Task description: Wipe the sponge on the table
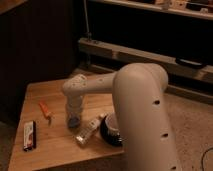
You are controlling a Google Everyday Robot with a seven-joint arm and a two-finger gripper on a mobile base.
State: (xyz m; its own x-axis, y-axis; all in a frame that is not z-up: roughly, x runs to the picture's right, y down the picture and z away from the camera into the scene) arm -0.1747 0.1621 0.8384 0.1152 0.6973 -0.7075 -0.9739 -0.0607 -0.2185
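A black bowl (111,134) sits near the table's (50,152) right edge, its inside mostly hidden behind the arm. The arm bends over the tabletop, and its wrist points straight down. The gripper (74,118) is low over the sponge at mid-table; I cannot tell whether it is clenched. A white bottle (88,129) lies between sponge and bowl.

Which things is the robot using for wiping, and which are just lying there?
For the job: sponge; table; claw, though I cannot tell whether it is clenched.
Just lying about: white bottle; black bowl; thin orange thing; black-and-white bar.
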